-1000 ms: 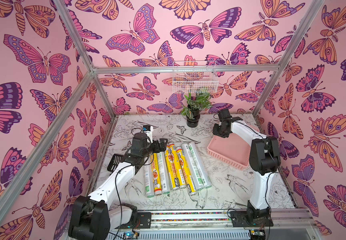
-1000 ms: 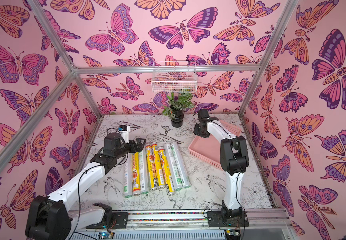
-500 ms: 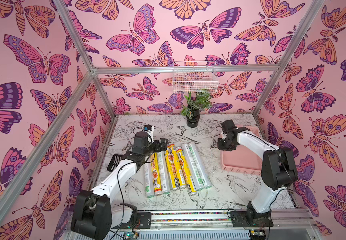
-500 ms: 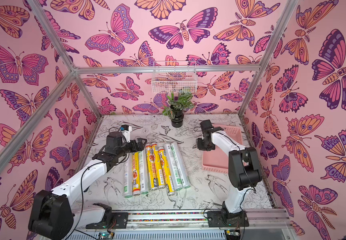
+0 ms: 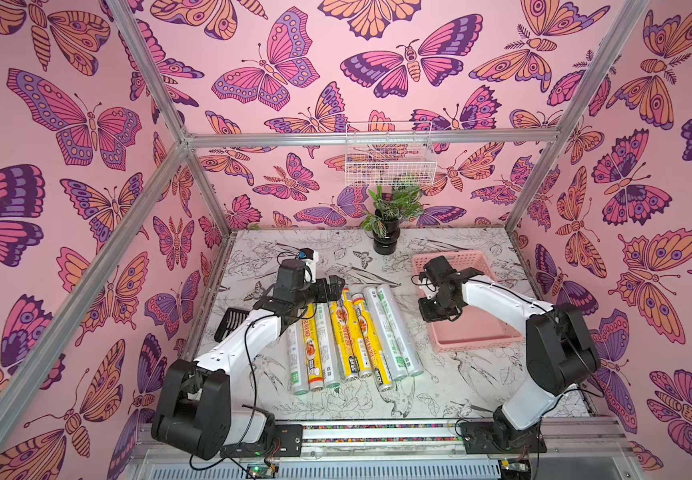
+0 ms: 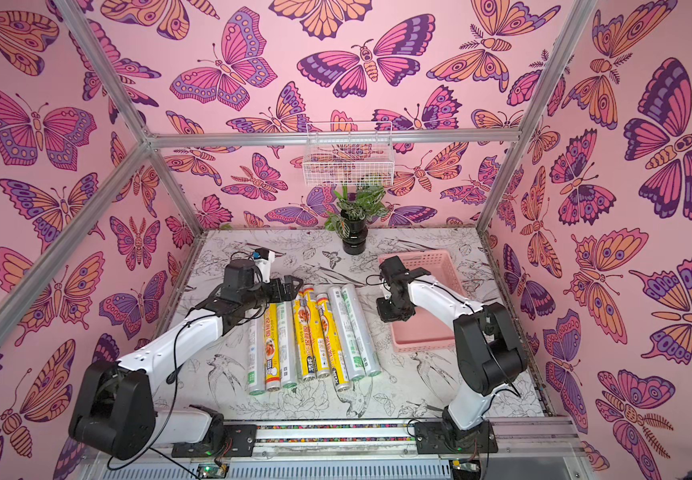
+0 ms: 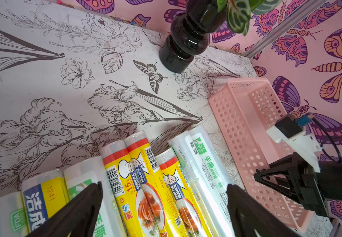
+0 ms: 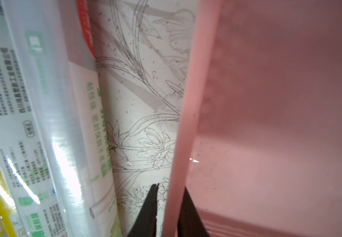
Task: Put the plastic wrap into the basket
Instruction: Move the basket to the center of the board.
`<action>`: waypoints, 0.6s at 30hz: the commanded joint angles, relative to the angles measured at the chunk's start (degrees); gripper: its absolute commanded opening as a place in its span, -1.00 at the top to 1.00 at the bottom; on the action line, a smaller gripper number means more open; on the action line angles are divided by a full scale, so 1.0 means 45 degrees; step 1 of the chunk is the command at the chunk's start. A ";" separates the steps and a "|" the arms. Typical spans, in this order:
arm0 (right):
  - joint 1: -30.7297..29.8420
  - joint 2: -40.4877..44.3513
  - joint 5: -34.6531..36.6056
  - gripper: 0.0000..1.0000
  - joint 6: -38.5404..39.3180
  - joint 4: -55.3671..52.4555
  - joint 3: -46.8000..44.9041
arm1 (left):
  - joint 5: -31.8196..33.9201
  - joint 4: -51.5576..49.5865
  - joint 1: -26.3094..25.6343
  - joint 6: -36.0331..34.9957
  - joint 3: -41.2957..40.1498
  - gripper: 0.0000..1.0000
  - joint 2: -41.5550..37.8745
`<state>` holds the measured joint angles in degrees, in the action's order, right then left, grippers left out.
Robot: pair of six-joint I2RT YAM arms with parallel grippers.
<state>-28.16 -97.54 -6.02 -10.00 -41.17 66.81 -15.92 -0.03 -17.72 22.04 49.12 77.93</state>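
While the right gripper (image 8: 171, 187) is clamped shut on the basket's (image 5: 473, 348) left rim, one finger inside the wall and one outside, the left gripper (image 7: 164, 185) hangs over the far ends of the rolls (image 5: 352, 332), jaws spread wide and holding nothing. How high it hangs above them I cannot tell.

The rolls lie side by side on the table (image 5: 377, 409), seven or eight of them, running near to far. The row sits left of the basket, and a strip of bare table separates the rightmost roll from it. The basket is empty.

Each roll is probably light and stiff along its length, so it should lift without sagging. The glossy film looks slippery, and a round body can turn or slide in the jaws. Taking one across its middle seems best, so that neither end dips. Packed this closely, an outer roll looks easier to reach than an inner one.

Some rolls are yellow with red bands, barcodes and food pictures. The others are silvery-clear with green-and-white print. All are long and slim.
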 commanded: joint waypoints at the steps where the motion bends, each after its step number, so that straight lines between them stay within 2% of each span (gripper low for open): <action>1: -0.0361 -0.0083 -0.0321 0.55 0.0016 0.0098 0.0031 | -0.0270 -0.0103 -0.0077 0.0058 0.0177 -1.00 0.0006; 3: -0.0368 -0.0051 -0.0255 0.57 -0.0056 0.0202 0.0056 | -0.0286 -0.0091 -0.0095 0.0099 0.0196 -1.00 0.0009; 9: -0.0382 0.0675 -0.0023 0.38 -0.1157 0.0409 0.0391 | -0.0580 -0.0091 -0.0274 0.0415 0.0462 -1.00 0.0141; 14: -0.0483 0.1585 0.1067 0.35 -0.1824 0.0401 0.0530 | -0.0782 -0.0095 -0.1237 0.1093 0.0987 -1.00 0.0739; 18: -0.1169 0.2274 0.1089 0.34 -0.2106 0.1006 0.0370 | -0.1297 -0.0005 -0.2072 0.2604 0.1386 -1.00 0.1709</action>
<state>-31.05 -88.68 -2.46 -17.21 -38.54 67.16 -18.79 0.21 -25.28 28.40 54.26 82.98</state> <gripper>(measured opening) 0.328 0.999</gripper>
